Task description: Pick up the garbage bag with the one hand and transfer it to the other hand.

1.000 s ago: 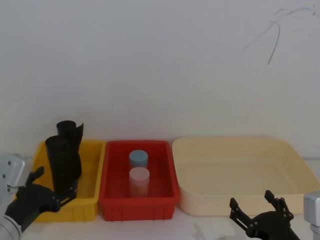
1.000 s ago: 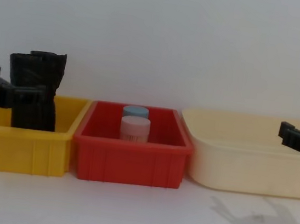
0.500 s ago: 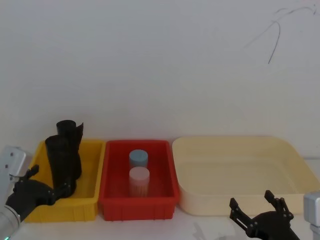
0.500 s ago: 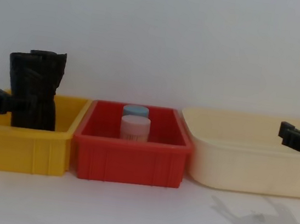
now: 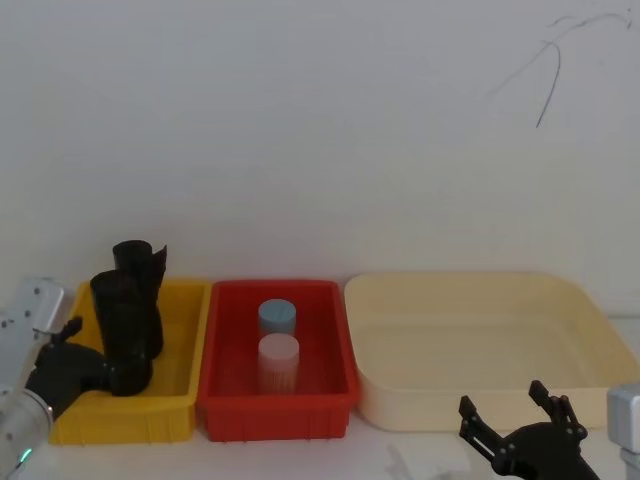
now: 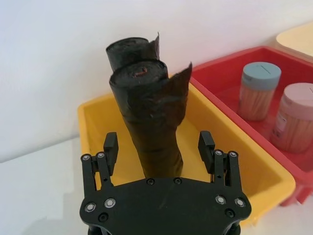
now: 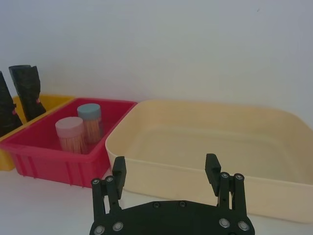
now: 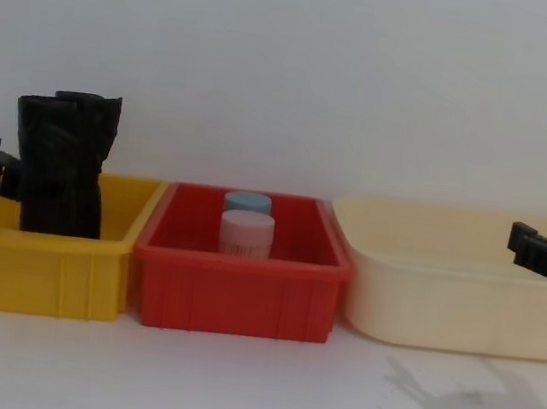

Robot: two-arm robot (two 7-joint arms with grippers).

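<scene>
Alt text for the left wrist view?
Open left hand straddles the upright black garbage bag in the yellow bin, fingers not touching it. A second black roll stands just behind; a red bin with two capped jars sits beside.

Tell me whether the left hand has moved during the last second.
Yes. In the chest view the left hand has pulled back toward the left edge, off the garbage bag standing in the yellow bin. Its fingers are open.
</scene>
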